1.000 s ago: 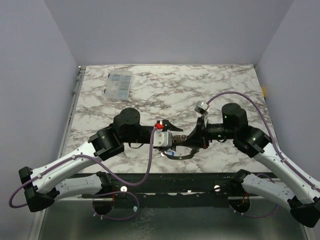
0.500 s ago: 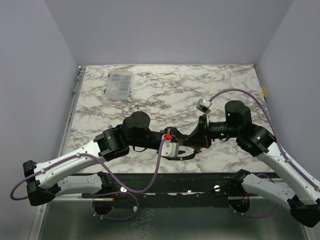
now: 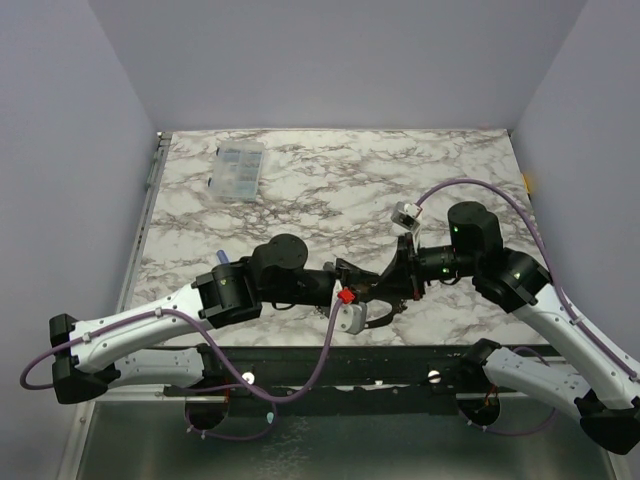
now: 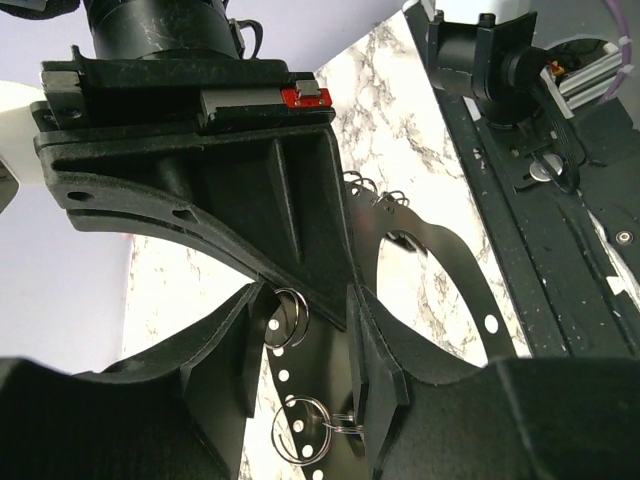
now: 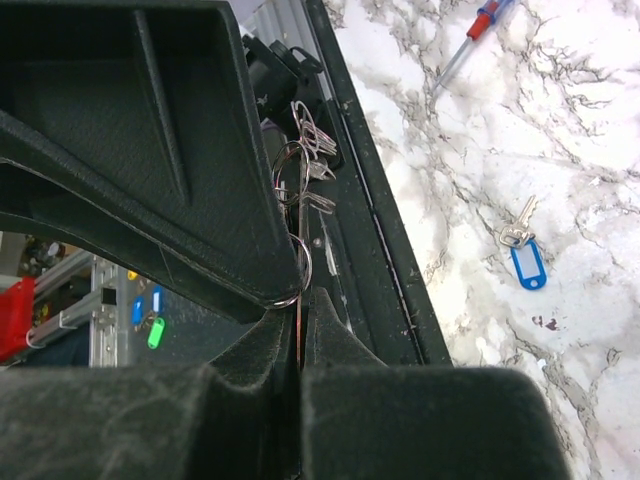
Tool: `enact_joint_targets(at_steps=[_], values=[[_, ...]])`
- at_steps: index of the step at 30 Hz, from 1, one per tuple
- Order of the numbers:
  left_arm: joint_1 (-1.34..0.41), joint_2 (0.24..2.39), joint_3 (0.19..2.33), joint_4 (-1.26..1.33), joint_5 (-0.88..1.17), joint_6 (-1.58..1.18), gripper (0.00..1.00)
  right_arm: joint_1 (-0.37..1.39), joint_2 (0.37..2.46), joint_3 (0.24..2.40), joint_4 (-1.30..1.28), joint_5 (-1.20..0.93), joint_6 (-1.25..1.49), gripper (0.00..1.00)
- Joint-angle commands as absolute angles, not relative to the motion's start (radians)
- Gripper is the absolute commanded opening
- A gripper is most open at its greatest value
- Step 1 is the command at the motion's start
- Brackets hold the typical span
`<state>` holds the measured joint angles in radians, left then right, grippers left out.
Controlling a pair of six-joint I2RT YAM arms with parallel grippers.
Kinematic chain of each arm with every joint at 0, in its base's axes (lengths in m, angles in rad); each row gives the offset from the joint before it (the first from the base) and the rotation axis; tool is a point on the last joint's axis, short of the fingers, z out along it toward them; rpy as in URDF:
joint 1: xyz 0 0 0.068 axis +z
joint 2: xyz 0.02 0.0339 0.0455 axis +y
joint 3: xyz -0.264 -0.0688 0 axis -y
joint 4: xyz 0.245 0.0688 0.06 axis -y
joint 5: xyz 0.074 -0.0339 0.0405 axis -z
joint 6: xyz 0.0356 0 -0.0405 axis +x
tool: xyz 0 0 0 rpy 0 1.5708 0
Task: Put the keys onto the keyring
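A white marble-patterned counter (image 3: 330,190) veined in grey fills a booth of plain lavender walls (image 3: 330,60), seen from above. At far left a clear plastic compartment box (image 3: 238,168) lies near the back edge. A key with a blue tag (image 3: 218,257) rests on the marble near the pincers, well apart from the box. At the near centre edge the two arms meet above the counter's dark metal rail. The left pincer (image 4: 305,350) has its jaws apart on either side of the keyring (image 4: 440,240), a dark, flat, hole-punched band curved into a loop. Whether the jaws touch the band cannot be told. Small metal rings (image 4: 290,315) hang on the band between them. The right pincer (image 5: 300,320) is clamped tight on the band's thin edge. A red-handled screwdriver (image 5: 470,40) lies on the marble beyond the tagged key in the right wrist view.
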<state>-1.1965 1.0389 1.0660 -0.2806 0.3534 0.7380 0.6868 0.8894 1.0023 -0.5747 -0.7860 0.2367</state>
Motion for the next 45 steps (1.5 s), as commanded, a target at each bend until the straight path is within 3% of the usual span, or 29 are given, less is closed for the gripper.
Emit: enact_joint_targets(at_steps=[1, 7, 18, 20, 22, 45], values=[[-1.2, 1.032, 1.073, -0.266, 0.23, 0.792, 0.44, 0.693, 0.874, 1.035, -0.572, -0.883, 0.245, 0.01], [-1.201, 1.011, 1.05, -0.215, 0.147, 0.826, 0.44, 0.693, 0.87, 1.05, -0.608, -0.888, 0.231, 0.01], [-1.202, 1.031, 1.054, -0.209, 0.131, 0.775, 0.27, 0.692, 0.868, 1.059, -0.63, -0.918, 0.213, 0.01], [-1.201, 1.028, 1.052, -0.21, 0.14, 0.767, 0.2, 0.692, 0.867, 1.06, -0.632, -0.914, 0.206, 0.01], [-1.201, 1.025, 1.053, -0.212, 0.15, 0.756, 0.01, 0.692, 0.867, 1.06, -0.635, -0.908, 0.198, 0.01], [-1.201, 1.07, 1.152, -0.285, 0.195, 0.542, 0.0, 0.693, 0.779, 0.95, -0.534, -0.634, -0.047, 0.01]])
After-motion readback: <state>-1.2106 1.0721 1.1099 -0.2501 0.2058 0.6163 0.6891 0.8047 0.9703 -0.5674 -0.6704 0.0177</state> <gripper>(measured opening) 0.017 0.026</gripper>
